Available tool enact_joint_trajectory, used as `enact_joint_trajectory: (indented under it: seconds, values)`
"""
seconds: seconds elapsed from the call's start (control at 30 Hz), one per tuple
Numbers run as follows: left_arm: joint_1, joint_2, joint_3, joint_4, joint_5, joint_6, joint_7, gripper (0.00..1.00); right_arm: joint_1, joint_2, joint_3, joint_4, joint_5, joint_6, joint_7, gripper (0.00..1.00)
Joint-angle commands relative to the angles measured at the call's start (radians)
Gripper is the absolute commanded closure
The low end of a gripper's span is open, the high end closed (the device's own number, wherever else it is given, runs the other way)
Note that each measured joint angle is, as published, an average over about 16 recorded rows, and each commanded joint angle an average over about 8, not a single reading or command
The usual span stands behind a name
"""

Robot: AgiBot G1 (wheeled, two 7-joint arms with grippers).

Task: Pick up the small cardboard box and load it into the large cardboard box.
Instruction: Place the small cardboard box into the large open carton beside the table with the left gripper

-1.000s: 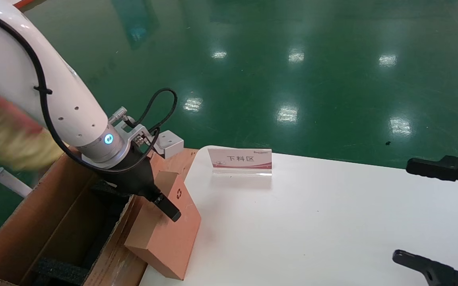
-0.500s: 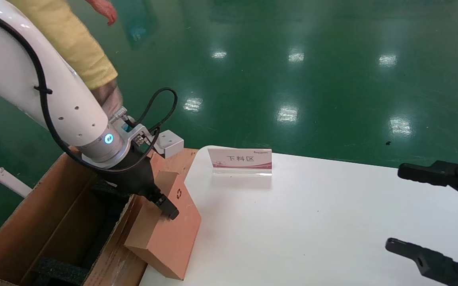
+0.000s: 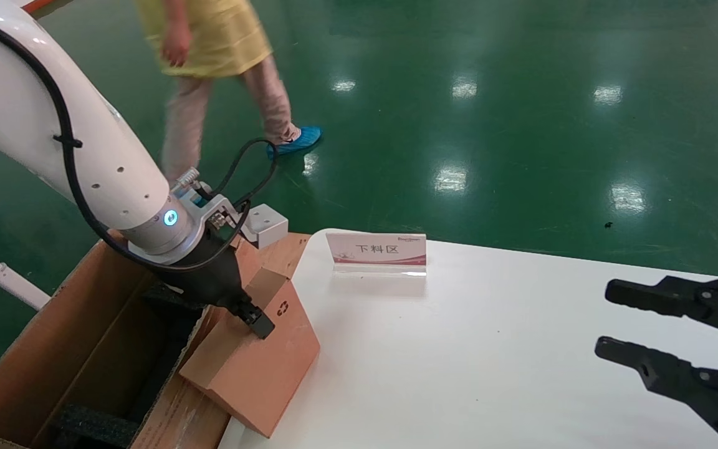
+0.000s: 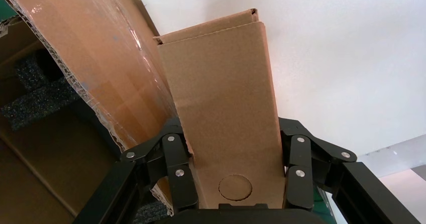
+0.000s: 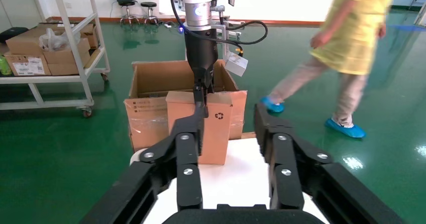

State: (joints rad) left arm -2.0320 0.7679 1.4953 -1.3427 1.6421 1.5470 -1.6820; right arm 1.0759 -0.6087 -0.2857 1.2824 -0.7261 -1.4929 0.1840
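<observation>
Transfer step: the left hand (image 3: 253,315) grips the small cardboard box (image 3: 259,368) by its top end, tilted, lower edge near the tabletop (image 3: 490,349) edge beside the large cardboard box (image 3: 85,349). Next, lift it over the flap and lower it inside. The right hand (image 3: 608,321) is empty, closing.
</observation>
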Motion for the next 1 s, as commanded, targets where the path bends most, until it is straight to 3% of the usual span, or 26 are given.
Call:
enact_joint_trajectory:
  seconds: [0.03, 0.37, 0.63, 0.83, 0.87, 1.0]
  values:
    - [0.002, 0.002, 0.001, 0.002, 0.0, -0.001, 0.001, 1.0, 0.0, 0.0, 0.0, 0.0, 0.0, 0.0, 0.0, 1.0]
    - [-0.087, -0.033, -0.044, 0.016, -0.016, -0.036, 0.031, 1.0, 0.0, 0.0, -0.001, -0.001, 0.0, 0.0, 0.0, 1.0]
    - [-0.246, -0.073, -0.141, 0.034, -0.05, -0.061, 0.083, 1.0, 0.001, 0.0, -0.001, -0.001, 0.0, 0.0, -0.001, 1.0]
    - [-0.376, -0.071, -0.192, 0.097, -0.071, -0.015, 0.141, 1.0, 0.001, 0.0, -0.002, -0.001, 0.001, 0.0, -0.001, 1.0]
    - [-0.396, -0.066, -0.192, 0.112, -0.071, -0.002, 0.153, 1.0, 0.001, 0.0, -0.002, -0.001, 0.001, 0.0, -0.001, 0.98]
    - [-0.471, -0.049, -0.15, 0.173, -0.072, 0.041, 0.211, 1.0, 0.001, 0.0, -0.002, -0.001, 0.001, 0.0, -0.001, 0.48]
